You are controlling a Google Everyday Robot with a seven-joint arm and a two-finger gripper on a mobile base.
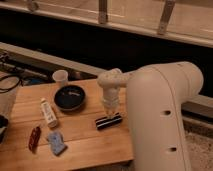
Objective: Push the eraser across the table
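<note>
White gripper (110, 112) hangs right over the eraser (108, 121), just right of the frame's middle; can't tell if it's open or closed. The eraser lies toward the right end of the table (90, 148). Left of it there's a dark bowl (70, 97), a white tube (48, 112), and a blue block (56, 142) at lower left.

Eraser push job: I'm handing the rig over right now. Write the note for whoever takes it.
Gripper: low over the table, at the far edge of the eraser; contact cannot be told.
Eraser: flat on the table's right part, to the right of the dark bowl, apart from the white tube and the blue block.
Done: gripper brought to the eraser.
Left: likely the push itself, sliding the eraser across the table.
</note>
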